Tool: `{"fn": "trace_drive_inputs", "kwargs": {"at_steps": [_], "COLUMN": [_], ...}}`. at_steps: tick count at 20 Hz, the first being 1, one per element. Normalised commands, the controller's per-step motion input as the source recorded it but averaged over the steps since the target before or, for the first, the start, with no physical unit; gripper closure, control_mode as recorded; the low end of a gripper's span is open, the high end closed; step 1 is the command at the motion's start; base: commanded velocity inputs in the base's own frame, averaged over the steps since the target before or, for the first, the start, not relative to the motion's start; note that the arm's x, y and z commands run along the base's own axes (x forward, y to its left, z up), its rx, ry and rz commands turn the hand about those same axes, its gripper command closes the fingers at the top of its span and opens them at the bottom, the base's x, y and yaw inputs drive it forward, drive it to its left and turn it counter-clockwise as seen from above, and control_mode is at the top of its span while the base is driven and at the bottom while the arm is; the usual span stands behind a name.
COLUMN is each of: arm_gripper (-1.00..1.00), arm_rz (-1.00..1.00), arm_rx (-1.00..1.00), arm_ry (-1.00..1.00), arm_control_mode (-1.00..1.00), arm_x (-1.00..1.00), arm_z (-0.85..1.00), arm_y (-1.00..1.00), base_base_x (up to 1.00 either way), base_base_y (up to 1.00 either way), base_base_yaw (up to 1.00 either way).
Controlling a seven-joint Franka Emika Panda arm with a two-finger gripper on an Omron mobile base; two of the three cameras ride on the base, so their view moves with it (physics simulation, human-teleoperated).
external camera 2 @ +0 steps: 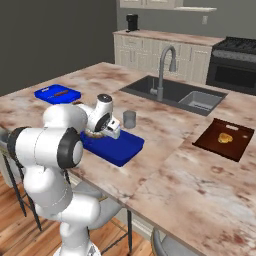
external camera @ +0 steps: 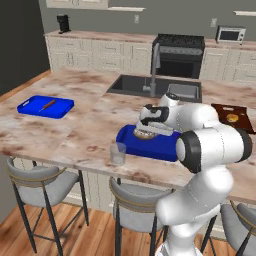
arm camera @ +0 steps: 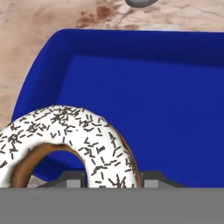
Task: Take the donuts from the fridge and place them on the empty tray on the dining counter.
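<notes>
The mottled beige-brown marble bench (external camera: 75, 135) spreads widest, its top a smooth slab with rust-red veining and a dark rectangular sink (external camera: 131, 85) sunk into it under a curved grey tap (external camera 2: 166, 70). Grey padded stools (external camera: 35, 182) on thin dark legs line its near edge. Near that edge sits the deep royal-blue tray (arm camera: 144, 87), rectangular with rounded corners and a raised glossy rim. A flatter blue tray (external camera: 45, 106) lies well apart toward the far left end of the bench, and a dark brown board (external camera 2: 224, 138) lies past the sink. A small clear glass tumbler (external camera: 118, 153) stands just beside the deep tray. The claw (external camera: 150, 129) hangs over the tray's near-left corner, clenched on the white-iced donut (arm camera: 65, 140), a plump ring speckled with dark sprinkles and edged in tan.
</notes>
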Motion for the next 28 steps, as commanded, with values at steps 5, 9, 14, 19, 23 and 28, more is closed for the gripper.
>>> {"fn": "trace_drive_inputs", "kwargs": {"at_steps": [5,9,14,19,23,28], "arm_gripper": [1.0,1.0,1.0,1.0,-1.0,-1.0], "arm_rz": [0.0,0.0,0.0,0.0,0.0,0.0], "arm_rx": [0.0,0.0,0.0,0.0,0.0,0.0], "arm_ry": [0.04,0.05,0.04,0.01,0.03,-0.01], "arm_control_mode": [-1.0,-1.0,-1.0,-1.0,-1.0,-1.0], "arm_x": [0.7,0.57,0.43,0.51,0.32,-0.03], "arm_z": [-0.5,-0.73,-0.52,-0.42,-0.56,-0.05], "arm_y": [0.05,0.15,0.12,0.0,0.08,0.0], "base_base_x": [0.0,0.0,0.0,0.0,0.0,0.0], "base_base_y": [0.0,0.0,0.0,0.0,0.0,0.0], "base_base_yaw": [0.0,0.0,0.0,0.0,0.0,0.0]}}
